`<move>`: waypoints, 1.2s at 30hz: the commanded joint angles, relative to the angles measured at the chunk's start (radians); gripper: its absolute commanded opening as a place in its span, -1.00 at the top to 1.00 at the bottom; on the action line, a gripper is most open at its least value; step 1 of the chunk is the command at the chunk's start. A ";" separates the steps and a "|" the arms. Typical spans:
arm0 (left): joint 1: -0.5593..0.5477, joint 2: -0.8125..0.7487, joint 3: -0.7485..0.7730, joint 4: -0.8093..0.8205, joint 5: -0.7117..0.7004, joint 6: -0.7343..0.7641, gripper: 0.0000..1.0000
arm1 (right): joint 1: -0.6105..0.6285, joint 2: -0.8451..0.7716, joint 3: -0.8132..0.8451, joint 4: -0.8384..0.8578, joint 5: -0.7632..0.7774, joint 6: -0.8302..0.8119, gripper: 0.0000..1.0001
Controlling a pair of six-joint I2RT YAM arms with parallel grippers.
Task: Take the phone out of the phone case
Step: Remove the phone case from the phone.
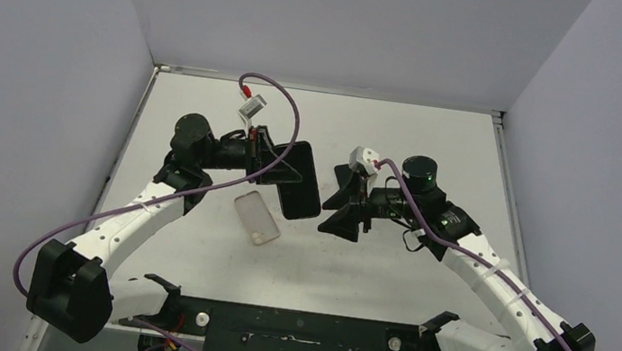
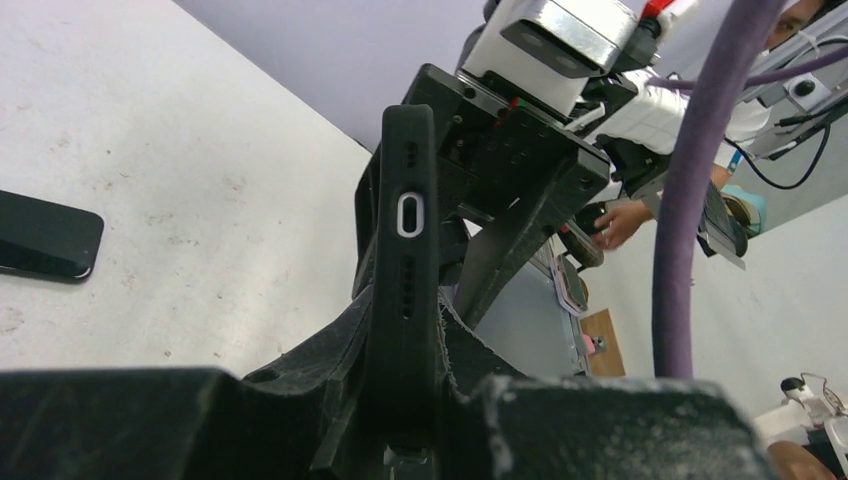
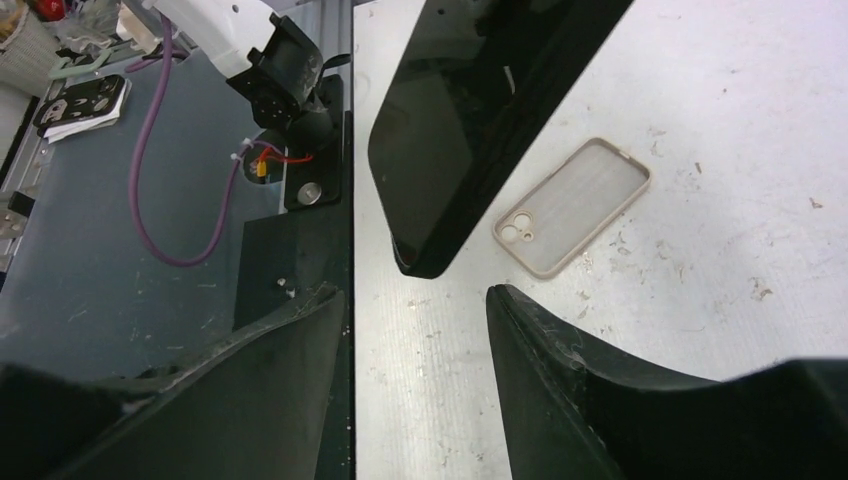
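Holding the phone (image 1: pixel 300 179) raised over the middle of the table (image 1: pixel 438 147), your left gripper (image 1: pixel 271 161) is clamped on it: glossy black slab, tilted, charging port showing. Pale case (image 3: pixel 572 205): empty, flat on the table below. Your right gripper (image 3: pixel 415 292): fingers spread, facing the phone's free end, not touching.

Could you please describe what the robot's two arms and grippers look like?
The left arm and right arm have white links between black joints and black bases. The left gripper and right gripper are matte black with wedge-shaped fingers, scuffed with pale dust. A purple cable loops along each arm to a small white-and-silver camera at the wrist.
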 commanded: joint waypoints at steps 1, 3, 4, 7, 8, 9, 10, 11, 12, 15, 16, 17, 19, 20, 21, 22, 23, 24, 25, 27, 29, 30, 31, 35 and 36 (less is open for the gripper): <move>0.001 -0.005 0.061 0.102 0.076 0.007 1.00 | 0.010 0.024 0.069 -0.001 -0.060 -0.054 -0.06; 0.000 -0.003 0.061 0.107 0.085 0.004 1.00 | 0.016 0.034 0.077 -0.004 -0.067 -0.062 -0.01; -0.002 -0.002 0.060 0.110 0.089 0.002 1.00 | 0.019 0.038 0.080 -0.004 -0.070 -0.063 0.00; -0.008 0.000 0.060 0.115 0.095 0.000 1.00 | 0.029 0.046 0.087 -0.003 -0.081 -0.065 0.06; -0.010 0.002 0.060 0.117 0.096 -0.003 1.00 | 0.033 0.049 0.090 -0.004 -0.087 -0.067 0.11; -0.012 0.003 0.061 0.121 0.099 -0.006 1.00 | 0.034 0.054 0.093 -0.007 -0.092 -0.070 0.15; -0.014 0.005 0.063 0.125 0.103 -0.009 1.00 | 0.036 0.058 0.097 -0.013 -0.095 -0.075 0.18; -0.017 0.006 0.064 0.129 0.106 -0.010 1.00 | 0.038 0.062 0.100 -0.017 -0.096 -0.077 0.20; -0.019 0.008 0.067 0.129 0.108 -0.010 1.00 | 0.040 0.066 0.102 -0.023 -0.098 -0.083 0.22; -0.026 0.010 0.069 0.131 0.118 -0.010 1.00 | 0.041 0.074 0.107 -0.029 -0.095 -0.092 0.26; -0.028 0.012 0.070 0.132 0.121 -0.010 1.00 | 0.041 0.077 0.107 -0.028 -0.095 -0.094 0.28; -0.032 0.014 0.071 0.133 0.126 -0.010 1.00 | 0.041 0.079 0.107 -0.027 -0.096 -0.096 0.33; -0.036 0.016 0.074 0.133 0.133 -0.014 1.00 | 0.041 0.085 0.108 -0.034 -0.096 -0.106 0.50; -0.037 0.018 0.075 0.133 0.136 -0.018 1.00 | 0.041 0.088 0.111 -0.045 -0.095 -0.118 0.63; -0.037 0.020 0.078 0.131 0.144 -0.024 1.00 | 0.041 0.091 0.113 -0.058 -0.098 -0.136 0.75; -0.037 0.024 0.082 0.132 0.153 -0.033 1.00 | 0.041 0.093 0.118 -0.077 -0.104 -0.162 0.83; -0.037 0.028 0.085 0.134 0.159 -0.044 1.00 | 0.042 0.096 0.122 -0.099 -0.114 -0.199 0.90; -0.038 0.029 0.085 0.142 0.164 -0.054 1.00 | 0.043 0.099 0.127 -0.125 -0.117 -0.237 0.96; -0.040 0.029 0.085 0.150 0.170 -0.065 1.00 | 0.044 0.104 0.133 -0.148 -0.115 -0.273 1.00; -0.044 0.033 0.088 0.159 0.182 -0.084 1.00 | 0.047 0.111 0.143 -0.181 -0.104 -0.337 1.00; -0.048 0.036 0.089 0.179 0.195 -0.111 1.00 | 0.049 0.115 0.147 -0.190 -0.094 -0.386 1.00; -0.051 0.038 0.087 0.200 0.203 -0.129 1.00 | 0.049 0.116 0.148 -0.190 -0.091 -0.421 1.00; -0.055 0.039 0.084 0.225 0.209 -0.149 1.00 | 0.051 0.118 0.150 -0.190 -0.084 -0.445 1.00; -0.071 0.055 0.085 0.288 0.241 -0.222 1.00 | 0.055 0.134 0.181 -0.231 -0.058 -0.560 1.00; -0.074 0.062 0.087 0.305 0.255 -0.243 1.00 | 0.056 0.144 0.195 -0.260 -0.044 -0.596 1.00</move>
